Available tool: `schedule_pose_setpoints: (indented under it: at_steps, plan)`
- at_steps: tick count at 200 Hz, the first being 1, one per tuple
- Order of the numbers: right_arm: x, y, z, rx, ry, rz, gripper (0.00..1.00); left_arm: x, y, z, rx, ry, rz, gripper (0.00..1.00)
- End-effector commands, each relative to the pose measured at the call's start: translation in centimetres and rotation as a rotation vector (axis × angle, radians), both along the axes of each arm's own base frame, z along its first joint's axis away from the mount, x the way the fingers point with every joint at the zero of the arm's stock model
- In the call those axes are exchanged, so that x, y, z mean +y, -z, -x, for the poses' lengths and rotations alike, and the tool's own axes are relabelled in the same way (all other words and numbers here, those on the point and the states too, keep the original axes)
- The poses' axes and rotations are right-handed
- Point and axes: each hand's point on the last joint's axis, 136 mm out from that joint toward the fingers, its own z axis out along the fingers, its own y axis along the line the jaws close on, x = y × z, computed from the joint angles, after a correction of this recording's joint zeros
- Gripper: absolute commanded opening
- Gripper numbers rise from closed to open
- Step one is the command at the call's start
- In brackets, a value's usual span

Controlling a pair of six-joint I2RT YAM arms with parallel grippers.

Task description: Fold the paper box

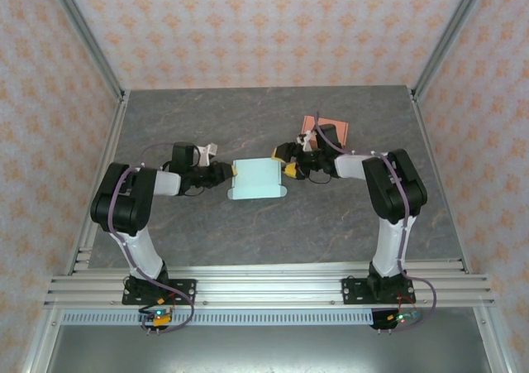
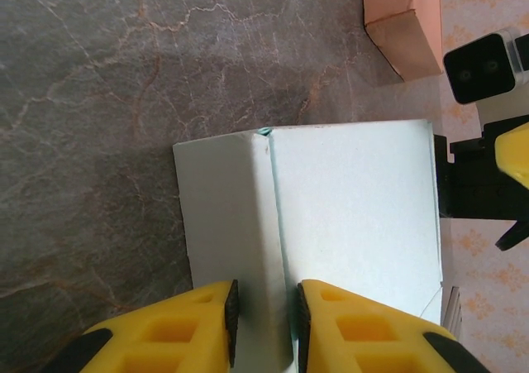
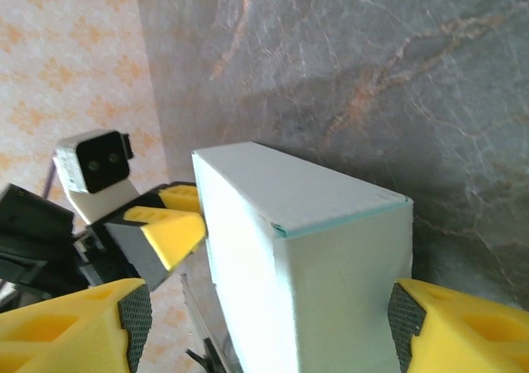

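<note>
We judge the folding well along but not finished. The paper box (image 1: 258, 179) sits on the bench (image 1: 248, 117) about midway between the two arms. From above it reads as a pale, nearly square shape with a small tab sticking out at each near corner.

From the right wrist it already has body: a flat top face meeting upright sides at crisp edges. From the left wrist we see a sharp crease dividing a narrow panel from a wide one.

The left tool (image 2: 266, 311) is closed down to a narrow gap on the left end of the box, its pads pinching the narrow panel beside the crease. The right tool (image 3: 269, 323) stands wide and straddles the right end. One pad is at or just beside the box, the other is clear of it, so it has hold of nothing.

What seems left is closing the ends and tucking the loose tabs; we cannot tell how the hidden sides stand. An orange box (image 1: 329, 130) lies apart on the far right.
</note>
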Motion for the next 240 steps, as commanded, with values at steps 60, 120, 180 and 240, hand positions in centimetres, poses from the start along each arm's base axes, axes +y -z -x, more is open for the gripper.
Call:
schedule_pose_setpoints:
  at_steps: [60,120,180,240]
  plan:
    - [0.8,-0.2,0.9,0.016,-0.023,0.038,0.78,3.1,5.3,1.7,0.189,-0.136,-0.076,0.22]
    - [0.9,0.2,1.0,0.054,-0.018,0.051,0.78,3.3,5.7,2.0,0.208,-0.14,-0.085,0.22]
    - [4.5,-1.9,0.8,0.04,-0.071,-0.05,0.74,3.1,4.7,1.1,0.186,-0.149,-0.057,0.24]
    - [4.7,-2.8,-0.5,0.061,0.015,-0.121,0.61,3.2,0.8,-0.5,0.069,-0.182,-0.045,0.35]
